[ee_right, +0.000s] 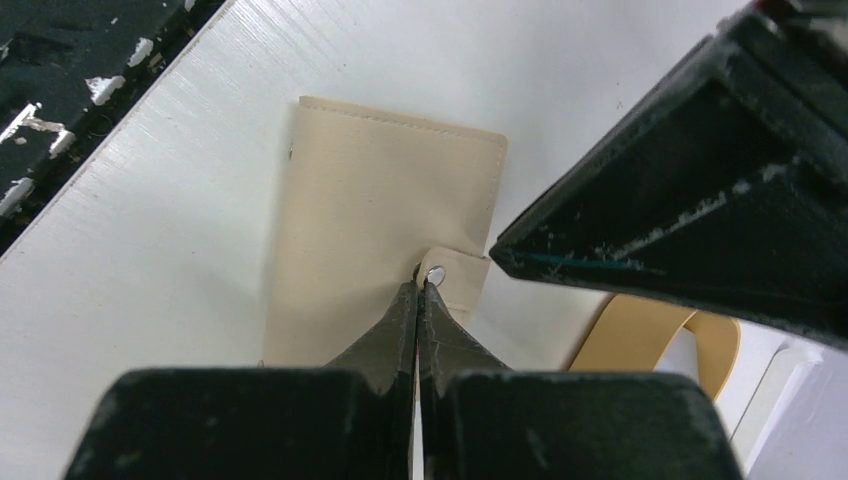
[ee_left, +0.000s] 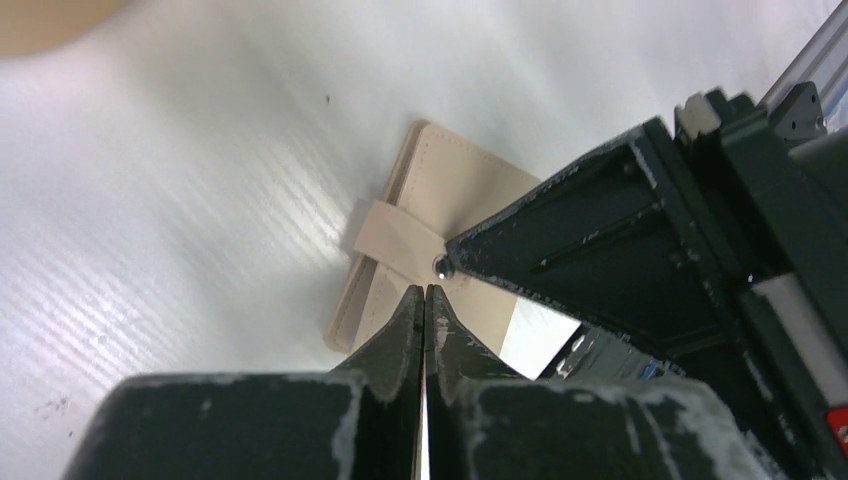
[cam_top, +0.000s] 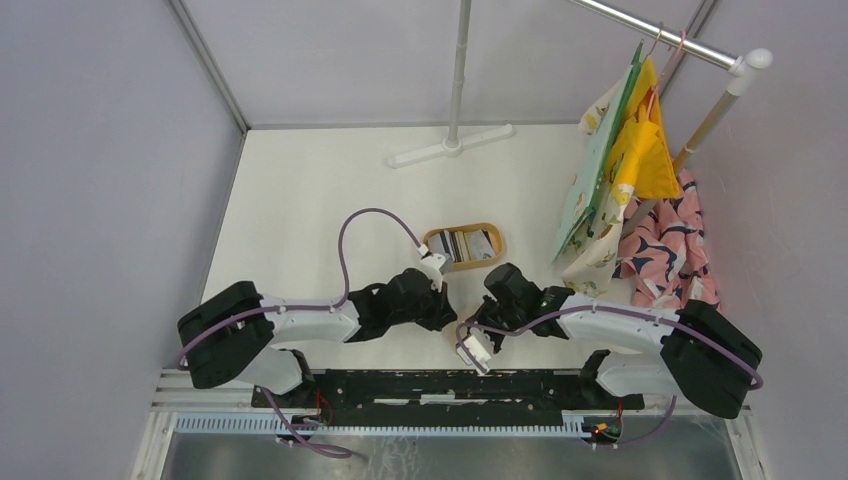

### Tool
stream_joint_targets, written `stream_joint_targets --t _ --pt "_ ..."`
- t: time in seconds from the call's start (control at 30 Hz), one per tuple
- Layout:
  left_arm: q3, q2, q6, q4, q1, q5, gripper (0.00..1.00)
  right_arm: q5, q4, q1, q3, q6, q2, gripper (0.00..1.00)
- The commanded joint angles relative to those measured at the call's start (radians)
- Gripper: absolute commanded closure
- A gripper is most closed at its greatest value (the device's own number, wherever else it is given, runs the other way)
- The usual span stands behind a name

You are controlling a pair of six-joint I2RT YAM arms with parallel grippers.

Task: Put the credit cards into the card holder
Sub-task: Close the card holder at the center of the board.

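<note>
The left gripper (ee_left: 425, 292), pressed together, points its tip at the snap tab (ee_left: 395, 238) of the beige card holder (ee_left: 455, 185) lying closed on the table (ee_left: 200, 200), met there by the right gripper (ee_right: 420, 287), likewise pressed together.

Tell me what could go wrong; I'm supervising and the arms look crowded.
The left gripper and right gripper, both shut, meet at the snap of the card holder, so they could collide. The holder lies closed on the table; tugging its strap might drag it instead of opening it.
</note>
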Motion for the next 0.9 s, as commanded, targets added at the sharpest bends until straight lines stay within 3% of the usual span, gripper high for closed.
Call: stream_joint_targets --t 0.0,0.23,0.87 --pt "0.069 0.054 -0.043 0.06 0.006 -0.015 0.98 0.028 -0.084 0.023 0.004 -0.002 0.007 1.0" --pt "0.089 0.116 -0.059 0.124 0.007 0.045 0.98 0.042 -0.081 0.034 0.005 0.002 0.01 1.0" --pt "0.053 0.167 -0.081 0.068 0.004 0.078 0.98 0.085 -0.086 0.058 0.01 0.002 0.023 1.0"
